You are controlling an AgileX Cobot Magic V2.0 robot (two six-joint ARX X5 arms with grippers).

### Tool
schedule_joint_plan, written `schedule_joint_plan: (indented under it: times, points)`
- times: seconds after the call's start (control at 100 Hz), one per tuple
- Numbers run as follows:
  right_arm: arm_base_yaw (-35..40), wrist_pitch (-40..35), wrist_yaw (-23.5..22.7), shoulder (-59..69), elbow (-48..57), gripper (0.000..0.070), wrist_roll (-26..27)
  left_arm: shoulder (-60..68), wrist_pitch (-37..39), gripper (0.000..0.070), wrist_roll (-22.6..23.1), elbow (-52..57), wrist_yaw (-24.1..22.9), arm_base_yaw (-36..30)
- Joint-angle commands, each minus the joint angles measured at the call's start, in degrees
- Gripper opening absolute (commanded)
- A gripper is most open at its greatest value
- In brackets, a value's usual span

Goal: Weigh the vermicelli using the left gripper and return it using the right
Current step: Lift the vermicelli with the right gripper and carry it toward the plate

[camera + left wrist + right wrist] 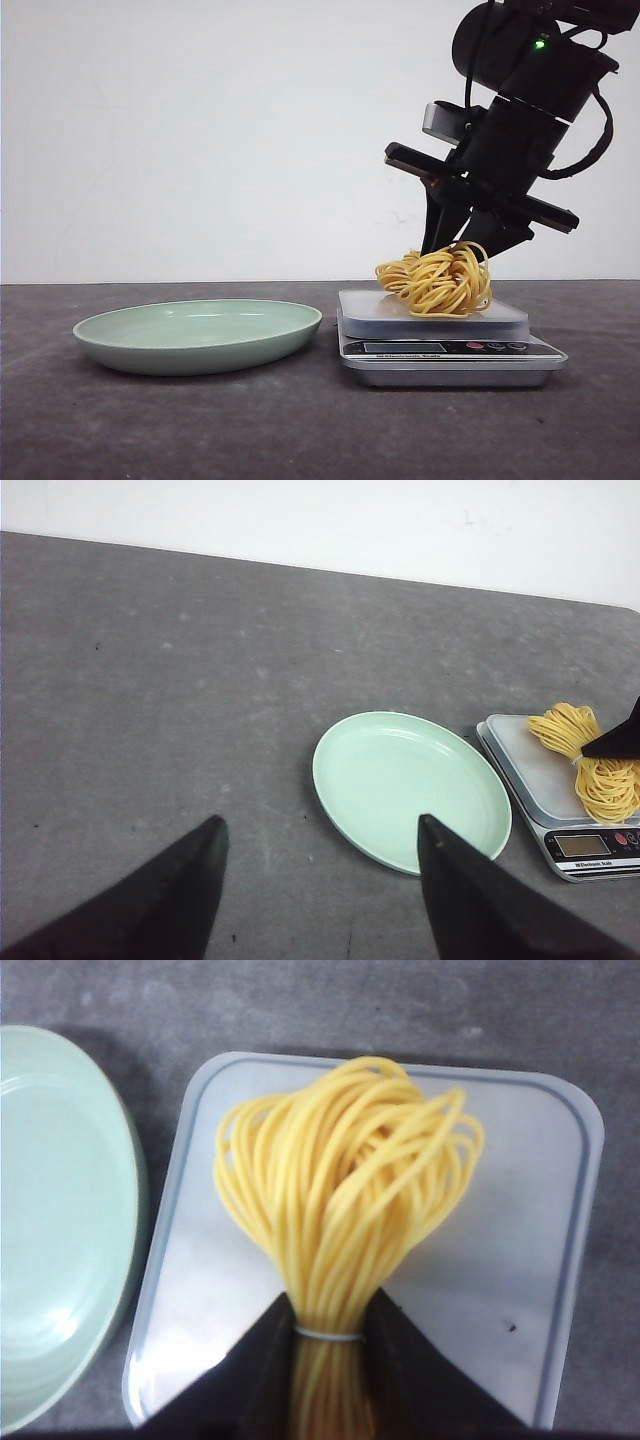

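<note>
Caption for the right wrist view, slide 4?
Right gripper clamps the vermicelli over the scale, plate alongside.

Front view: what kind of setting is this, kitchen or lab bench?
Likely a lab test bench, not a kitchen: bare dark grey tabletop, blank white wall behind, and only staged props: a digital scale, an empty green plate and the vermicelli.

Scale (450, 349) display digits unreadably small
</note>
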Motion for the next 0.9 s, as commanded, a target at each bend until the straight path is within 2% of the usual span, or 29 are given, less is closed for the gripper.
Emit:
schedule_joint_plan:
  times: [0.0,0.22,0.51,0.68,0.89]
  points:
    - [0.39,1.16,0.17,0.87,1.09,0.0,1.4,-0.11,0.68,0.035,-0.07,0.72,0.09,-0.31]
    - [0.81,3.37,0.2,-2.34,1.31,0.0,1.81,-0.11,0.72,0.035,-0.07,0.72,0.09,-0.31]
    - [3.13,3.85,-0.04,-14.49,3.1,0.0,1.77,-0.11,0.81,0.035,-0.11,0.72,0.09,-0.31]
    - [8.83,4.59,0.09,-19.87,7.08,0.0,0.9,-0.11,0.94,0.035,-0.07,0.72,0.04,-0.31]
    - [17.14,5.11,2.54,-18.21,14.6,0.0,0.96,-0.11,0.87,0.035,-0.09,0.72,0.07,-0.31]
